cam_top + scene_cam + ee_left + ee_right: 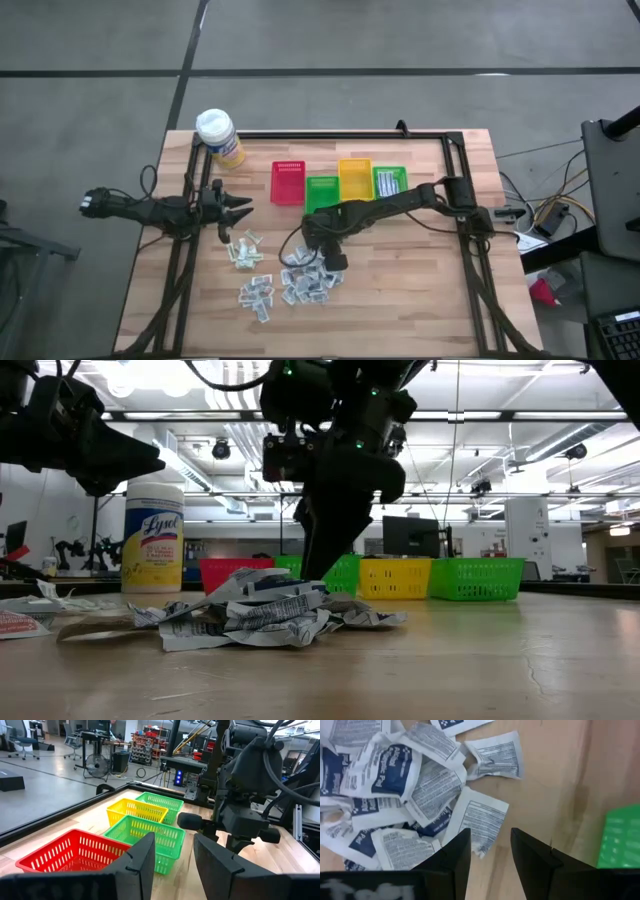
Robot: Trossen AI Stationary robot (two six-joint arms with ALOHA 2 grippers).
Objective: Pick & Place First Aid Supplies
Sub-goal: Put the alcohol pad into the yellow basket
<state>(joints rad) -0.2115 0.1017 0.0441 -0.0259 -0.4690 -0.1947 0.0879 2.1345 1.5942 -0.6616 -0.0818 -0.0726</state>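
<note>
The first aid supplies are small white packets with blue print, lying in loose heaps on the wooden table (420, 300): one heap (305, 283) at the middle, two smaller ones (245, 250) (257, 295) to its left. My right gripper (491, 837) points steeply down, open, over the right edge of the middle heap (427, 785). A white packet (480, 825) lies flat just ahead of its fingertips. In the low view my right gripper (320, 565) stands right behind the heap (260, 610). My left gripper (172, 842) waits open and level at the table's left (240, 210).
Four small bins stand in a row beyond the heaps: red (288, 182), green (322, 190), yellow (355, 178), green (390, 180). A yellow wipes bottle with a white cap (218, 135) stands at the far left corner. A black frame (330, 135) rims the table.
</note>
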